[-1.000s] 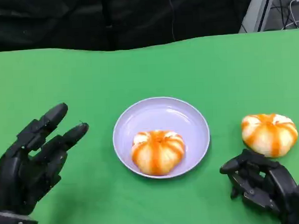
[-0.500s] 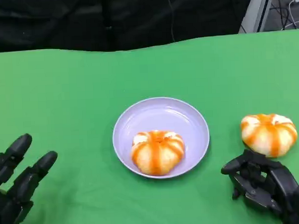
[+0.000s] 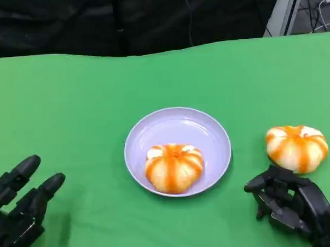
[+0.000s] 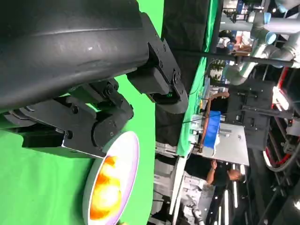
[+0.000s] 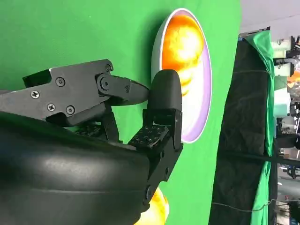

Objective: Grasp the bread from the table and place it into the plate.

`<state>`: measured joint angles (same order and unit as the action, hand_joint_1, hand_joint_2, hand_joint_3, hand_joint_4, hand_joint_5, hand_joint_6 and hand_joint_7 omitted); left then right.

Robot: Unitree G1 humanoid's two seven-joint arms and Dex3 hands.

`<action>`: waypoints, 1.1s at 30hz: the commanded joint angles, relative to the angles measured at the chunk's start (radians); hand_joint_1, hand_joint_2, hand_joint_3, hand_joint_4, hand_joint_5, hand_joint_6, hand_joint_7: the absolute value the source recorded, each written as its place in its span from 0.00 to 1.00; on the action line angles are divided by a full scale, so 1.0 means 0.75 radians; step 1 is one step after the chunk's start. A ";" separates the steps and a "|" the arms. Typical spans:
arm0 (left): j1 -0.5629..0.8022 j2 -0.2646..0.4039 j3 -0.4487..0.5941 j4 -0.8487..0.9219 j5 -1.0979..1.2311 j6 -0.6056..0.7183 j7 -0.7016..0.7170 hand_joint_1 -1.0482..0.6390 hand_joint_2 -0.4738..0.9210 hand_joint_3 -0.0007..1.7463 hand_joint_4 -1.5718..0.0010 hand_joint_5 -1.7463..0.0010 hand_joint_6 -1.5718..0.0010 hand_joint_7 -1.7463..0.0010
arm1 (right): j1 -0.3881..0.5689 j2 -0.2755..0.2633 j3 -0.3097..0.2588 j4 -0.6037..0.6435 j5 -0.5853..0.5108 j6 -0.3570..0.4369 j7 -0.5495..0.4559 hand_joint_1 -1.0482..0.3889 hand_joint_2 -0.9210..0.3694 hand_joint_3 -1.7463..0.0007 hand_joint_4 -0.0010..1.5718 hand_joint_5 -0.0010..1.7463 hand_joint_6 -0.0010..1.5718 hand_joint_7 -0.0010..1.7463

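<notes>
Still on the table (image 3: 70,95), near its right edge, sits the loose bread (image 3: 296,147) — probably soft, light, easily squashed. Right hand (image 3: 292,203), fingers curled, holds nothing; cupping its sides seems best. Another bun (image 3: 174,167) sits on the plate (image 3: 178,123).

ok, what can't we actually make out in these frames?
- Left hand: palm and wrist cut off by the head view's lower edge.
- Bread on the table: right wrist view, mostly hidden behind the right hand.
- Plate: left wrist view, partly covered by the hand's fingers.
</notes>
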<state>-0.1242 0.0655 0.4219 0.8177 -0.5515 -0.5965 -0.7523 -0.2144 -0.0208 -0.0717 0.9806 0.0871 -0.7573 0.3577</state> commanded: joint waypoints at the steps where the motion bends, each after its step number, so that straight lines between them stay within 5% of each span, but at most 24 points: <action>1: -0.017 0.007 0.009 0.040 0.052 -0.089 0.042 0.76 0.83 0.57 0.41 0.99 0.45 0.99 | 0.023 -0.028 -0.017 0.009 0.012 0.014 0.010 0.54 0.00 0.74 0.42 1.00 0.47 0.62; 6: -0.020 0.004 0.006 0.051 0.075 -0.117 0.062 0.75 0.83 0.57 0.40 0.99 0.43 0.99 | 0.023 -0.028 -0.020 0.006 0.018 0.022 0.016 0.55 0.00 0.74 0.42 1.00 0.47 0.62; 10: -0.041 0.002 -0.005 0.108 0.198 -0.280 0.210 0.73 0.86 0.49 0.20 0.90 0.29 0.96 | 0.022 -0.035 -0.021 0.006 0.012 0.016 0.013 0.55 0.00 0.74 0.41 1.00 0.47 0.63; 13: -0.054 -0.006 -0.002 0.120 0.185 -0.278 0.210 0.73 0.87 0.50 0.33 0.45 0.20 0.83 | 0.021 -0.035 -0.022 0.007 0.012 0.017 0.014 0.54 0.00 0.74 0.41 1.00 0.47 0.63; 18: -0.058 0.009 -0.016 0.141 0.254 -0.300 0.294 0.73 0.87 0.50 0.37 0.36 0.20 0.79 | 0.016 -0.036 -0.026 0.011 0.018 0.023 0.021 0.54 0.00 0.74 0.41 1.00 0.46 0.63; 19: -0.058 0.018 -0.027 0.151 0.305 -0.311 0.356 0.71 0.83 0.55 0.37 0.20 0.29 0.49 | 0.012 -0.037 -0.029 0.015 0.024 0.028 0.028 0.54 0.00 0.74 0.41 1.00 0.46 0.63; 21: -0.060 0.028 -0.042 0.165 0.364 -0.325 0.435 0.69 0.80 0.59 0.39 0.11 0.38 0.26 | 0.006 -0.036 -0.036 0.019 0.031 0.035 0.037 0.54 0.00 0.75 0.41 1.00 0.46 0.63; 25: -0.059 0.037 -0.060 0.163 0.404 -0.318 0.507 0.69 0.79 0.60 0.40 0.07 0.42 0.18 | 0.002 -0.034 -0.041 0.029 0.030 0.027 0.046 0.54 0.00 0.75 0.41 1.00 0.46 0.63; 33: -0.059 0.048 -0.077 0.161 0.421 -0.297 0.573 0.68 0.79 0.61 0.39 0.07 0.41 0.19 | 0.005 -0.031 -0.044 0.021 0.025 0.033 0.042 0.55 0.00 0.74 0.41 1.00 0.46 0.63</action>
<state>-0.1644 0.0748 0.3648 0.9361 -0.2367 -0.8234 -0.3399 -0.2203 -0.0267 -0.0961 0.9898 0.1008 -0.7494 0.3921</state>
